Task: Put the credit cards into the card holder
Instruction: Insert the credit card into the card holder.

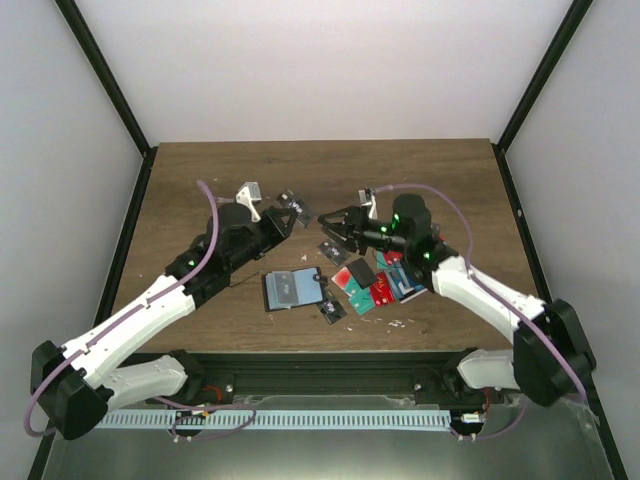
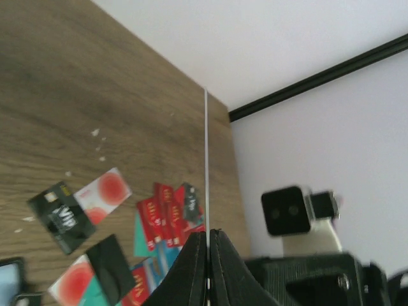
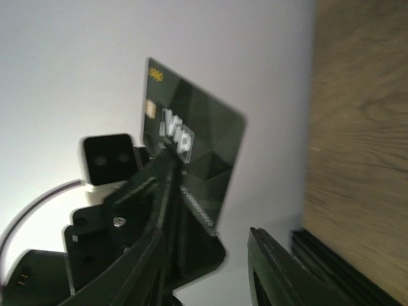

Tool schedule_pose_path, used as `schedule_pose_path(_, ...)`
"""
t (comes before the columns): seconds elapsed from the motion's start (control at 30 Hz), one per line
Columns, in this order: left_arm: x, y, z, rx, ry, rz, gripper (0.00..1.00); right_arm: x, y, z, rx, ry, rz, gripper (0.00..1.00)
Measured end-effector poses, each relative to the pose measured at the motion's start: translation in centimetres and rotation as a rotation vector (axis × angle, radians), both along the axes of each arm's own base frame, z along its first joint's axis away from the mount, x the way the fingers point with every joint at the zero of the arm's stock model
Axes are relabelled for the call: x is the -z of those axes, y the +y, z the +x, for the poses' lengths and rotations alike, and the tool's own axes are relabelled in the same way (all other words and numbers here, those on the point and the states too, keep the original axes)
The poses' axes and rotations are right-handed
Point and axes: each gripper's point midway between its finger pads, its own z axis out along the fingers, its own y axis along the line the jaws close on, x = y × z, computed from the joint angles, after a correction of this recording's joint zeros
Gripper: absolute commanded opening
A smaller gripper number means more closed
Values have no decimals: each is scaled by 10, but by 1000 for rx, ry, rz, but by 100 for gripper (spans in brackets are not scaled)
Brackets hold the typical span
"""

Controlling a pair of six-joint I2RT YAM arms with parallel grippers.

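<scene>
Lab booth: white walls [image 1: 320,70], black frame [image 1: 105,75]

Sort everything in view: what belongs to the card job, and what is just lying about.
Job:
- black VIP card, held in the left gripper
- card holder, lying open
- loose cards in a pile
- single black card near the holder

Lying about:
- white specks on the table

On the tabletop [image 1: 200,190] we find the card holder [image 1: 293,290] lying opened toward the front edge, about midway across. Just right of it the credit cards [image 1: 375,285] lie in an overlapping heap, with one loose card [image 1: 330,311] at the holder's front right corner. Behind the holder, raised off the tabletop, the left gripper [image 1: 298,212] pinches a single card [image 3: 207,153]. The right gripper [image 1: 328,232] faces it from the right.
</scene>
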Motion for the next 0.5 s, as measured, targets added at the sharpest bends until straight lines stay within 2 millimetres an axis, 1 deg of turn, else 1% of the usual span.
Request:
schedule_pose_path(0.07,11,14,4,8,26,33,4,15,5,13,-41,-11,-95,36)
schedule_pose_path(0.1,20,20,4,27,49,53,4,26,8,19,-66,-16,-152,36)
schedule_pose_path(0.17,41,28,1,73,97,96,4,48,9,23,-106,-23,-242,36)
schedule_pose_path(0.23,65,28,-7,141,153,148,4,76,5,17,-150,-14,-332,36)
schedule_pose_path(0.33,103,22,-23,272,256,225,4,114,-1,6,-223,5,-450,36)
schedule_pose_path(0.43,138,16,-35,376,355,275,4,145,-8,-3,-283,23,-542,35)
schedule_pose_path(0.5,159,16,-43,422,420,299,4,159,-12,-8,-312,31,-582,35)
